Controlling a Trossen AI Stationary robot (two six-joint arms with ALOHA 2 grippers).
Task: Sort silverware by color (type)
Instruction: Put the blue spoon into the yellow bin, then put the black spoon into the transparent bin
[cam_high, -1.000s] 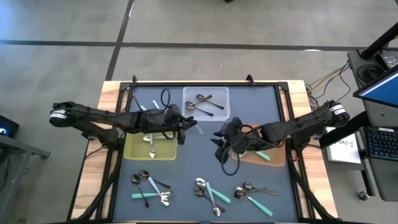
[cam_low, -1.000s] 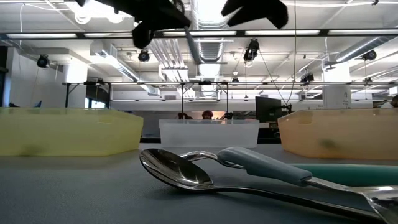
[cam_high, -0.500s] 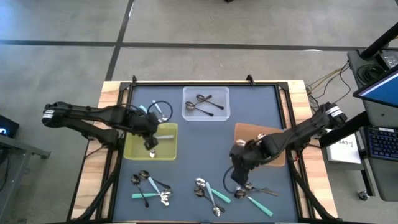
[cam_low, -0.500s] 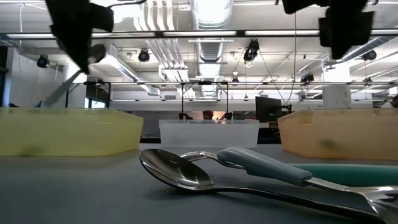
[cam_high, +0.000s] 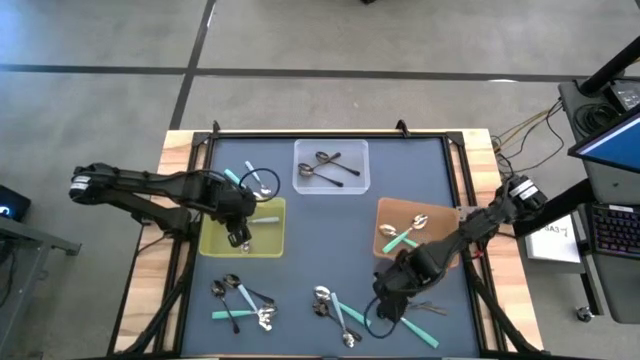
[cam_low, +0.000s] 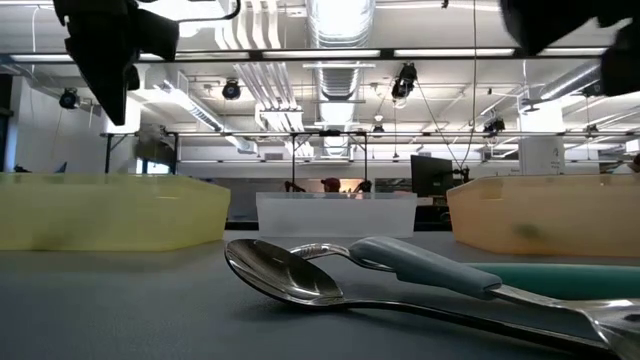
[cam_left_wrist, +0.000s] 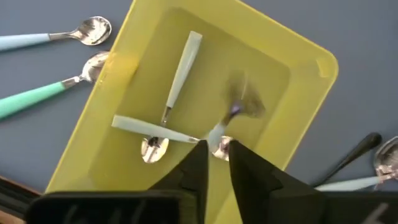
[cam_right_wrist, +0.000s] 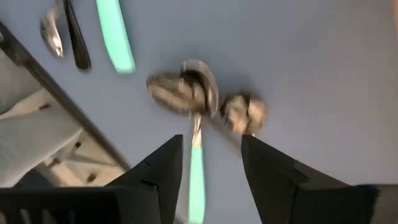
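Left gripper (cam_high: 238, 237) sits over the yellow tray (cam_high: 213, 243) at centre-left of the high view; in the left wrist view its fingers (cam_left_wrist: 198, 167) stand a narrow gap apart with a pale-handled spoon dropping from between them, directly above the tray floor. Two pale-handled spoons (cam_left_wrist: 180, 70) lie in that tray, crossing, and a third is falling, blurred near the fingertips. Right gripper (cam_high: 389, 296) is low at lower right of centre in the high view, over a small cluster of silverware (cam_high: 412, 310) on the dark mat (cam_high: 305, 240); in the right wrist view its fingers (cam_right_wrist: 163, 167) are partly open and empty, with a teal-handled spoon (cam_right_wrist: 196, 180) and several shiny heads lying on the mat between and beyond them. Orange-brown tray (cam_high: 440, 256), right of centre, holds a teal-handled piece (cam_high: 402, 239). Clear tray (cam_high: 361, 151), top centre, holds dark metal utensils (cam_high: 325, 169). More silverware lies loose on the mat: a group at lower left (cam_high: 240, 299), a group at bottom centre (cam_high: 335, 308), and two pieces beside the yellow tray's upper edge (cam_high: 253, 177). In the low view, a spoon with a greyish-blue handle (cam_low: 300, 272) lies in the foreground, bowl toward frame right.
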